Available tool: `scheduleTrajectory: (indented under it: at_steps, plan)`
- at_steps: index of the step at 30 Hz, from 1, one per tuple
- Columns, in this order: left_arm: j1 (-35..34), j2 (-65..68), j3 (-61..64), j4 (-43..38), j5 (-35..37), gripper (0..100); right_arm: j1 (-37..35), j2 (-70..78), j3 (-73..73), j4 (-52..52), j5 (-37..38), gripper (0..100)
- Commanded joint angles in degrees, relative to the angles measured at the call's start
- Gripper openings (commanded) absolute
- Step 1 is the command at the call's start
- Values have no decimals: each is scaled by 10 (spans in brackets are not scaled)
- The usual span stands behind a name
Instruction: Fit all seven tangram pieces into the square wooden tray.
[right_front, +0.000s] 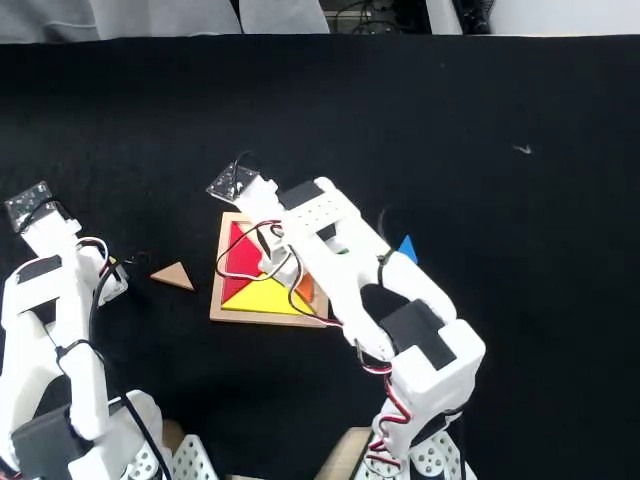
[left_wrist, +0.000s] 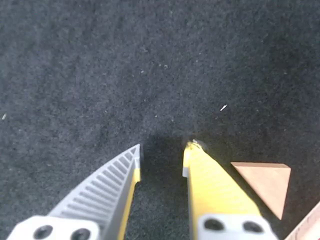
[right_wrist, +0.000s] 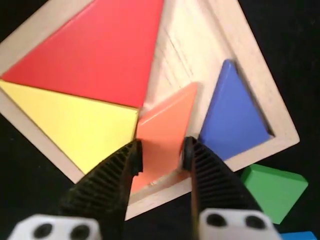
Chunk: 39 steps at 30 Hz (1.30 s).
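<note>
So the right gripper (right_wrist: 160, 152) hangs spread over the orange parallelogram piece (right_wrist: 167, 120) in the square wooden tray (right_wrist: 260, 85) — seating it flush is probably next. Meanwhile the left gripper (left_wrist: 161, 155), spread too, sits beside the plain wooden triangle (left_wrist: 265, 182).

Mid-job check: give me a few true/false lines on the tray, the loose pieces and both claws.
The red triangle lies in the tray. True.
The left claw holds the tan triangle. False: it is open and empty; the triangle lies on the cloth beside it.
The green piece sits inside the tray. False: it lies outside, by the tray's edge.
The right claw is open over the orange piece. True.
</note>
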Motion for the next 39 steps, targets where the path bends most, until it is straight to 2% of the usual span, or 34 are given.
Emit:
scheduleTrajectory:
  at_steps: [1, 22, 28, 39]
  plan:
    - [-5, -15, -4, -8, -4, 152, 9, 0, -17, 14, 2, 229]
    - [-5, -15, -4, -8, -4, 151, 31, 5, -18, 0, 7, 232]
    - [-5, -15, -4, -8, -4, 151, 31, 2, -18, 2, 7, 127]
    - [-5, -15, -4, -8, -4, 151, 28, 6, -15, 1, 7, 134]
